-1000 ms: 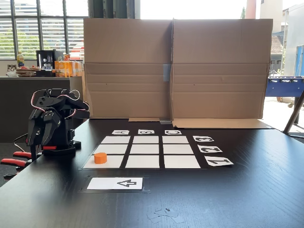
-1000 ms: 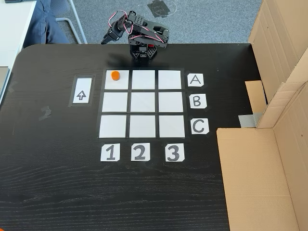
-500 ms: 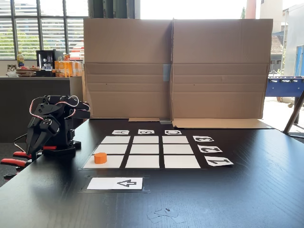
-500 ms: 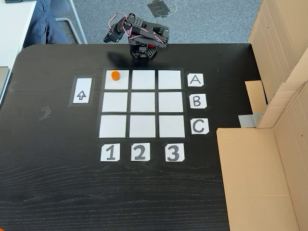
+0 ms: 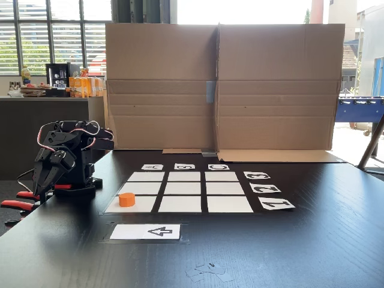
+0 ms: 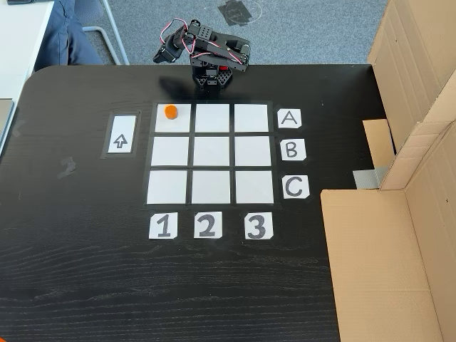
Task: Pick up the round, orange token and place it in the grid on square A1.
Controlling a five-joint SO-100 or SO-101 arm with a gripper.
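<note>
- In the fixed view from above, you see the token (image 6: 170, 111) lying on square A1 (image 6: 173, 119), the cell in row A and column 1 of the grid (image 6: 211, 152). It sits near the upper edge of that cell, not in its middle.
- In the low fixed view from the table side, the token (image 5: 126, 199) stands on the nearest left cell (image 5: 131, 204) of the grid (image 5: 185, 189). Here you can see its height and its flat top, which the view from above does not give.
- The labels A, B, C and 1, 2, 3 are easy to read from above; from the side the letters are too flat and small to read well.
- The arm is folded at the table edge, well apart from the token. From above, the gripper (image 6: 161, 57) points out beyond the table edge, over the floor.
- From the side, the gripper (image 5: 43, 186) hangs down beside the arm base, but it is dark against dark, so you cannot tell if the jaws are open or closed. It holds nothing that you can see.
- The arrow strip (image 6: 121, 135) lies just beside the grid, on the side of column 1.
- The cardboard wall (image 5: 222, 87) stands behind the grid in the side view; from above you see its flaps (image 6: 377, 263) lying on the table (image 6: 78, 271).
- The red clamps (image 5: 19, 204) at the table edge appear in the side view.
</note>
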